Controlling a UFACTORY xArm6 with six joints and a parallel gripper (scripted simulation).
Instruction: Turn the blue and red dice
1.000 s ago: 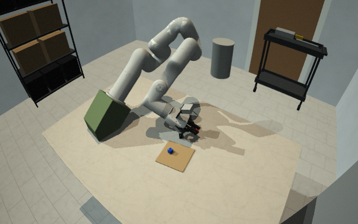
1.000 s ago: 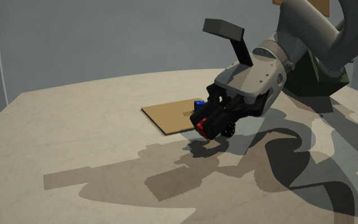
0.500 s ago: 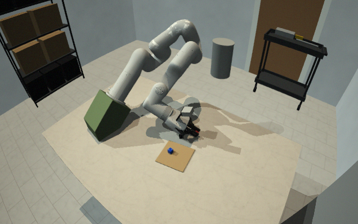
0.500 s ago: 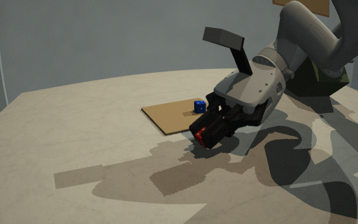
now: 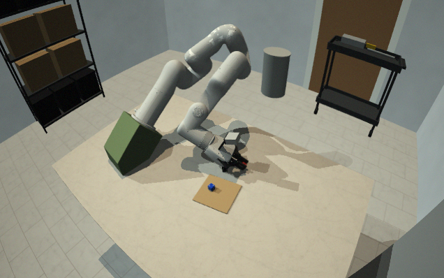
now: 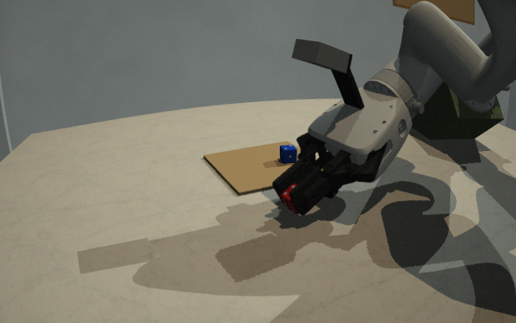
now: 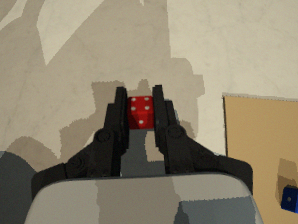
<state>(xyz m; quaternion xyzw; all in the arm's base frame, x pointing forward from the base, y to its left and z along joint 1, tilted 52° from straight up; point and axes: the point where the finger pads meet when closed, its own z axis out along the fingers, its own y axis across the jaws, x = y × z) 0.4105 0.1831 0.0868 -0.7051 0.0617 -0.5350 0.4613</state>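
Note:
My gripper (image 6: 293, 200) is shut on the red die (image 6: 288, 197) and holds it tilted, low over the table top, just off the tan mat's (image 6: 247, 166) near edge. In the wrist view the red die (image 7: 140, 111) sits between the black fingertips and shows a face with several white pips. The blue die (image 5: 211, 187) lies flat on the mat (image 5: 217, 193) near its back corner; it also shows in the exterior view (image 6: 288, 153) and at the right edge of the wrist view (image 7: 289, 197). A small black shape (image 5: 225, 170) under the gripper looks like the black die, off the mat.
The green arm base (image 5: 132, 147) stands at the table's back left. Off the table are a shelf with boxes (image 5: 45, 52), a grey cylinder (image 5: 276, 71) and a black cart (image 5: 359, 80).

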